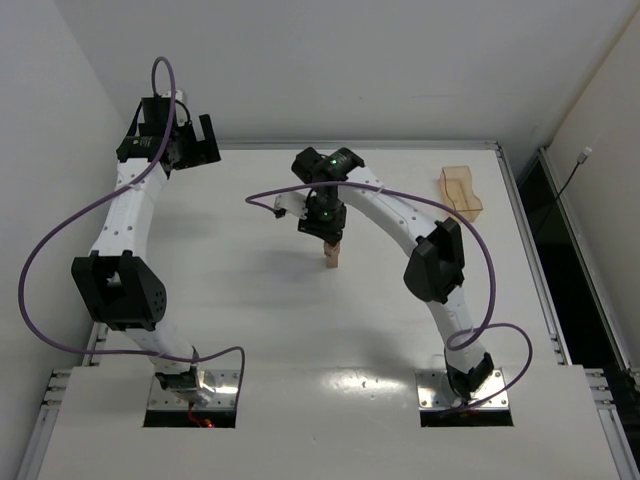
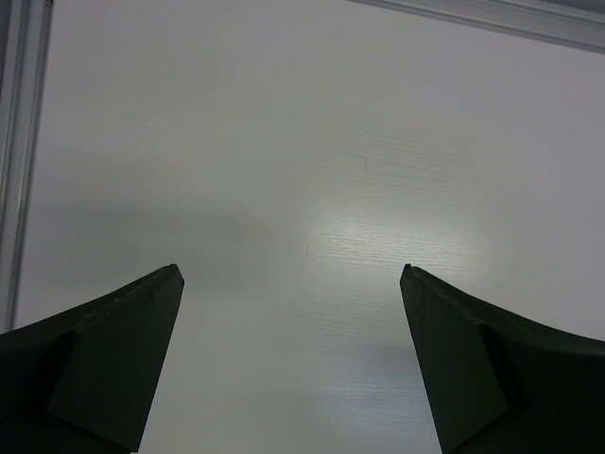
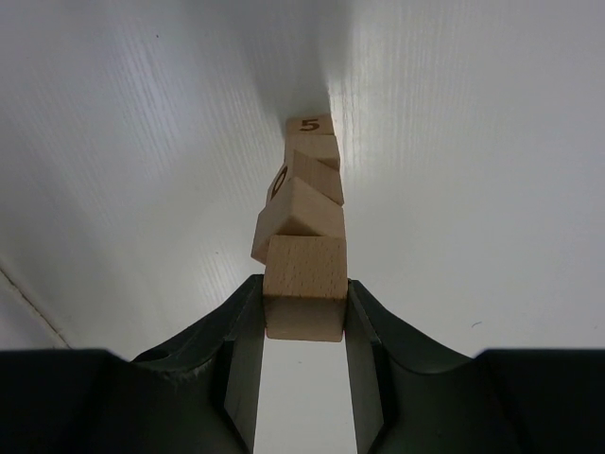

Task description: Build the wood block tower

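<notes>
The wood block tower stands as a stack of several light-brown cubes on the white table; one cube shows a "5", another a "0". In the top view it shows just below my right gripper. My right gripper is shut on the top wooden cube, both fingers pressed against its sides, directly over the stack; whether it rests on the cube below I cannot tell. My left gripper is open and empty over bare table at the far left.
A translucent amber plastic tray sits at the far right of the table. A metal rail runs along the table's far edge. Purple cables loop beside both arms.
</notes>
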Robot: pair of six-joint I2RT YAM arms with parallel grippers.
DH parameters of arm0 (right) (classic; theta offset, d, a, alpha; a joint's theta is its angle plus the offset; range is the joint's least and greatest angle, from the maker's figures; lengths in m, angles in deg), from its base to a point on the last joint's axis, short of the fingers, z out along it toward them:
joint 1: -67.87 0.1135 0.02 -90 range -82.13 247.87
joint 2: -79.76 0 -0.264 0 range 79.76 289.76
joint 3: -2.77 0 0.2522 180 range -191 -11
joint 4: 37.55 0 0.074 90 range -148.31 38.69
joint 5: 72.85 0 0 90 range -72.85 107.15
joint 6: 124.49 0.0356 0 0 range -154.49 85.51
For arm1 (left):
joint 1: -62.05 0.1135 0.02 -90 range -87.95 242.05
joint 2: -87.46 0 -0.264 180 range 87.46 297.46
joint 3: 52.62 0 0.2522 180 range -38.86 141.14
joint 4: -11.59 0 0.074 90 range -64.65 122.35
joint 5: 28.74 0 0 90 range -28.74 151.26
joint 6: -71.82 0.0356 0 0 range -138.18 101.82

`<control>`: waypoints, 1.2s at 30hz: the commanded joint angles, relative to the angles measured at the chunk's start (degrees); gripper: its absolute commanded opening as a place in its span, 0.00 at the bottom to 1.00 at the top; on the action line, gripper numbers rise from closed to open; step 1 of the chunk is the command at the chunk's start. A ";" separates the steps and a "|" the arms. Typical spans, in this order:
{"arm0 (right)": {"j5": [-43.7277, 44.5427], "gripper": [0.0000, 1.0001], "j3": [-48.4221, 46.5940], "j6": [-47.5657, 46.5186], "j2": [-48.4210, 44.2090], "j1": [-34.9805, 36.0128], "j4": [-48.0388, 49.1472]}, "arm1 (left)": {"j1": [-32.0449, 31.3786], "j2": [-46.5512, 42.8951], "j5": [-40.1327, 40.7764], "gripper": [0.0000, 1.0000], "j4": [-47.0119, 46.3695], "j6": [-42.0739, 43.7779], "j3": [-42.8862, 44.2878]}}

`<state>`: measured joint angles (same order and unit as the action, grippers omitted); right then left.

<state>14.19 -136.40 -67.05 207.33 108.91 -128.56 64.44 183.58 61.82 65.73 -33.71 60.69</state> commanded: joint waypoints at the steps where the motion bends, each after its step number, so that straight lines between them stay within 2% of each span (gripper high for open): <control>1: -0.11 0.15 0.16 0.04 0.49 0.36 -3.34 | 0.51 -0.58 -1.08 0.99 -1.45 -0.38 1.18; 5: -0.11 0.26 0.16 0.04 0.49 0.36 -3.34 | 0.51 -0.05 -1.08 0.99 -1.45 -0.38 1.18; 15: -2.75 0.76 -0.98 0.04 -0.04 0.36 -3.34 | 0.51 -0.05 -1.08 0.99 -1.45 -0.38 1.18; 19: -5.82 0.88 -3.00 -0.49 -1.18 0.36 -3.34 | 0.51 -0.05 -1.08 0.99 -1.45 -0.38 1.18; 23: -8.73 0.94 -6.17 0.91 -3.63 -0.34 -2.03 | 0.51 -0.05 -1.08 0.99 -1.45 -0.38 0.65; 28: -3.99 0.95 -2.58 8.46 -10.74 -5.17 8.41 | -0.54 -1.80 -1.08 0.99 -1.45 2.42 -3.30; 31: -0.56 0.95 4.97 13.65 -17.34 -10.61 15.45 | -2.74 -3.12 -1.08 0.99 -1.45 4.09 -8.04; 36: 4.27 0.96 26.59 21.64 -31.20 -24.21 29.93 | -5.46 -5.32 -1.61 0.99 -2.59 5.42 -15.59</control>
<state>14.21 -117.86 -53.08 182.57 91.42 -108.58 60.72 182.05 61.38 64.72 -29.99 47.05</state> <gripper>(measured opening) 0.960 0.991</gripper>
